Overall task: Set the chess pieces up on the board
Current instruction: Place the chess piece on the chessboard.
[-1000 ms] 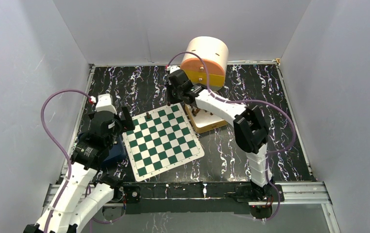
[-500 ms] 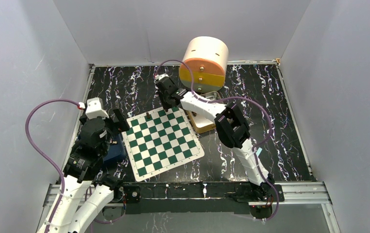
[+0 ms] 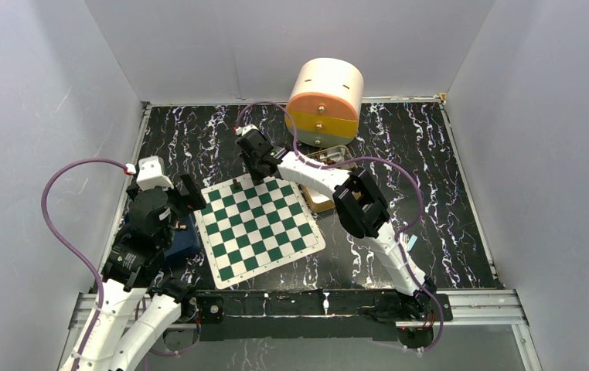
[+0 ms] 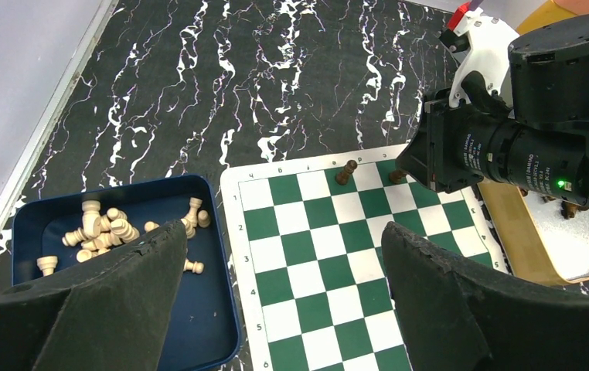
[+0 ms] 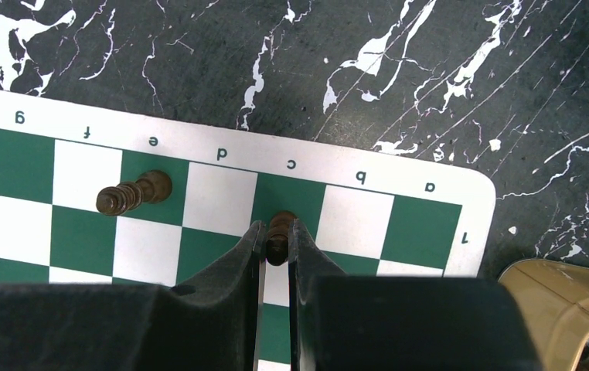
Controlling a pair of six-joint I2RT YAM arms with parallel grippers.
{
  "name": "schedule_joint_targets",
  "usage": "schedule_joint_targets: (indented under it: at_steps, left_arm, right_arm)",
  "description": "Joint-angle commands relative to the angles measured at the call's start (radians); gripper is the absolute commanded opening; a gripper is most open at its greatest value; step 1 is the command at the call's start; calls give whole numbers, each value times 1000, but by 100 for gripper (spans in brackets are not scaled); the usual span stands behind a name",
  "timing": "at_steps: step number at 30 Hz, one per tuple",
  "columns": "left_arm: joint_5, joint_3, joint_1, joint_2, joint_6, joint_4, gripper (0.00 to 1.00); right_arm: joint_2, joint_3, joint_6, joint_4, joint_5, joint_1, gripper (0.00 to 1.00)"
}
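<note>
Chessmen: cream ones (image 4: 106, 228) in blue tray (image 4: 202, 321), dark ones (image 4: 573, 209) in tan tray (image 4: 512, 232).

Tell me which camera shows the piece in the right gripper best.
Right wrist: the dark piece shows clearly, pinched in the right gripper at the edge row of the board. Left wrist shows only a sliver beside the gripper; overhead, the gripper hides it.
</note>
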Motion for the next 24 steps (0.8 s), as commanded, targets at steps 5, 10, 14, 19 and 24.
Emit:
schedule_joint_targets:
  at_steps: [5,10,14,19,24]
  left_arm:
    - [-26,-2,3,5,7,21,94]
    - [-21,0,3,14,8,19,94]
    - [-21,1,3,18,8,21,94]
    - [-21,0,3,18,8,20,94]
    - [-20,-1,3,18,8,21,94]
  right_arm:
    - [17,57,-18,16,29,-2,20]
    - [20,61,-20,13,34,-1,34]
    - [20,60,-22,10,32,-1,38]
    - [22,68,-24,9,26,-2,37]
    - [24,72,-26,2,25,-1,33]
